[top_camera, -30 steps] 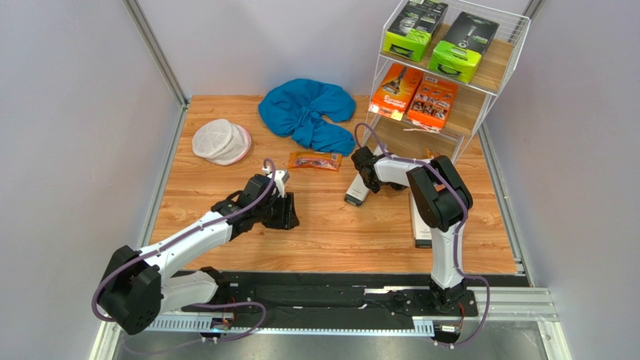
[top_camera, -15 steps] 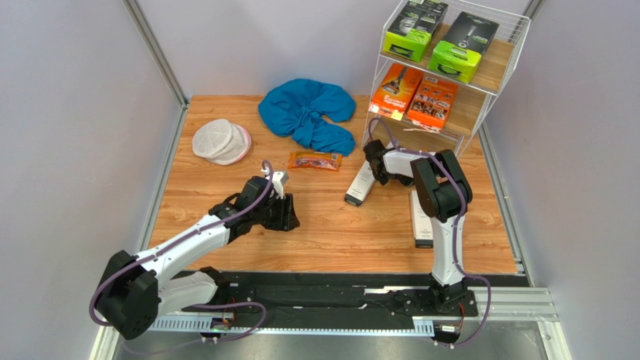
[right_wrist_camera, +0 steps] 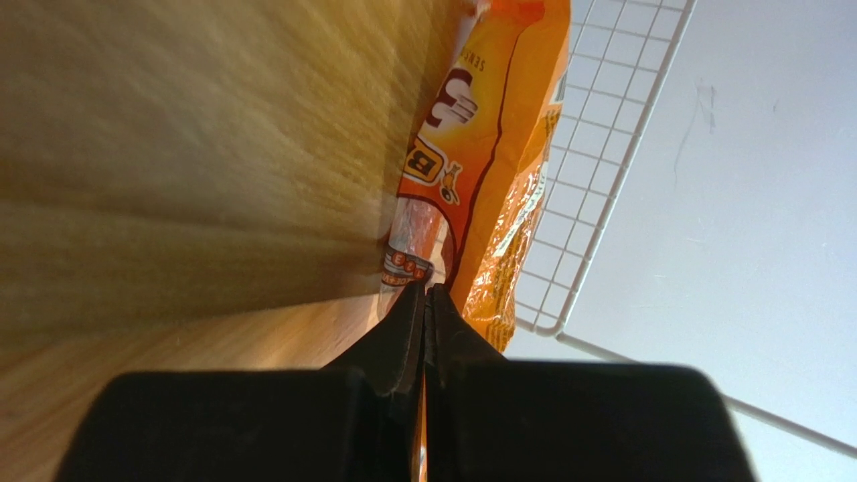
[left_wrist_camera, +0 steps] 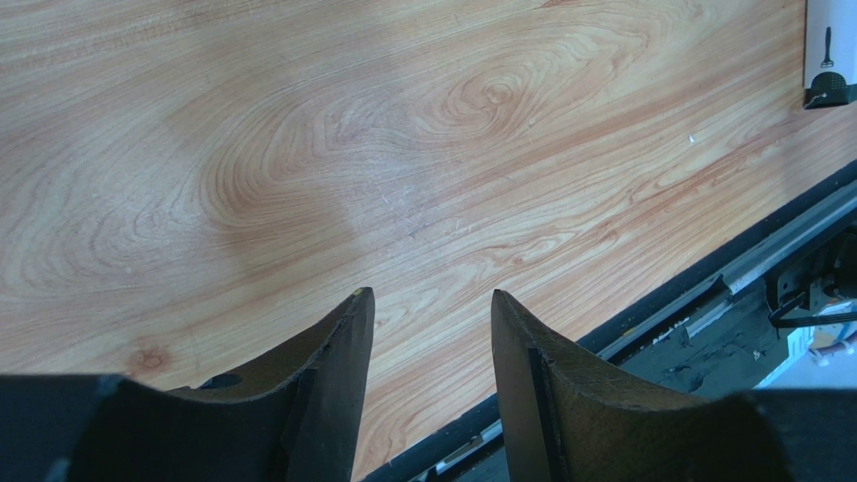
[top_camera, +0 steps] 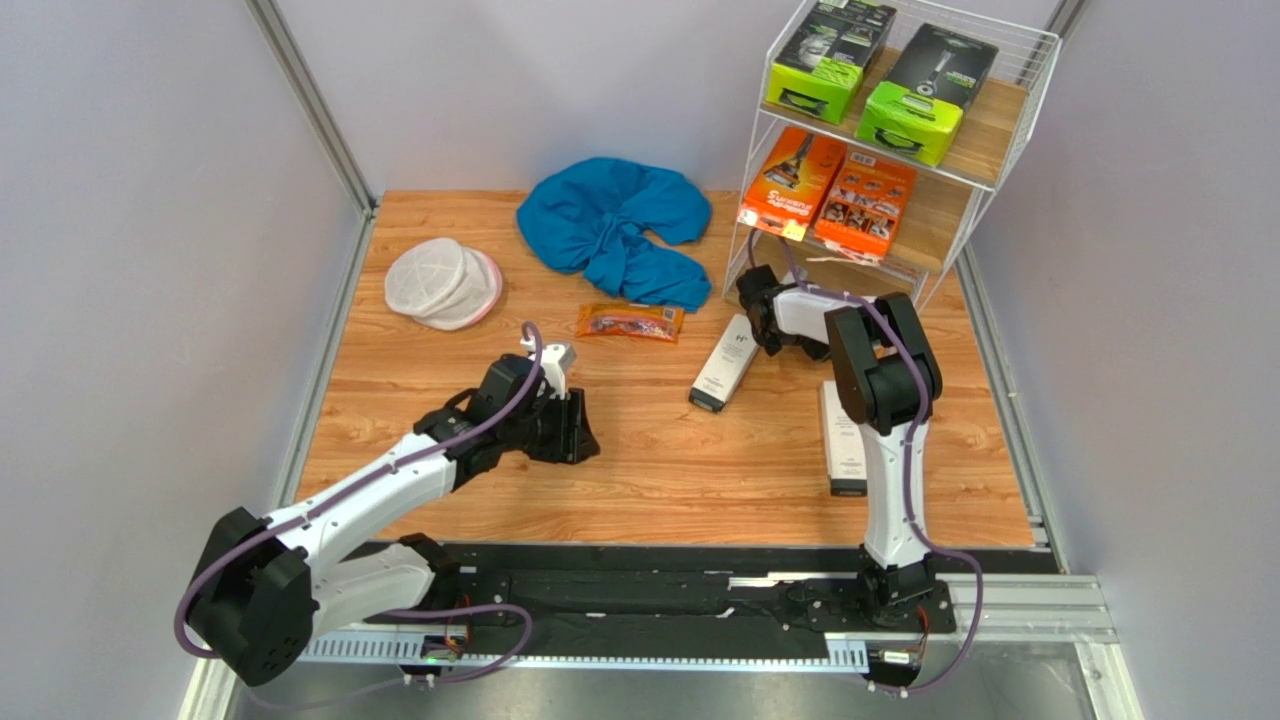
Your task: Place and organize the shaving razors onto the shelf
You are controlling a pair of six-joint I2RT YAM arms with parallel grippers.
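My right gripper [top_camera: 760, 294] is at the left foot of the white wire shelf [top_camera: 984, 143], reaching in over its lowest board. In the right wrist view its jaws [right_wrist_camera: 426, 289] are shut on the edge of an orange-trimmed bag of razors [right_wrist_camera: 483, 151], which lies against the shelf's wire side [right_wrist_camera: 604, 131]. Two lime-green boxes [top_camera: 824, 60] stand on the top tier and two orange cartons [top_camera: 793, 177] on the middle one. On the table lie two slim white boxes [top_camera: 726, 363] [top_camera: 842, 435] and another orange-trimmed bag [top_camera: 631, 320]. My left gripper [top_camera: 579, 435] [left_wrist_camera: 431, 293] hovers open over bare wood, nothing between its fingers.
A blue cloth [top_camera: 616, 225] lies at the back centre and a round white mesh pouch [top_camera: 440, 282] at the back left. The black rail runs along the near table edge [left_wrist_camera: 704, 291]. One white box's end [left_wrist_camera: 830, 50] shows at the top right of the left wrist view.
My right gripper has moved back and to the right, from beside the slanted white box to the shelf's foot, still shut. The left arm has barely moved.
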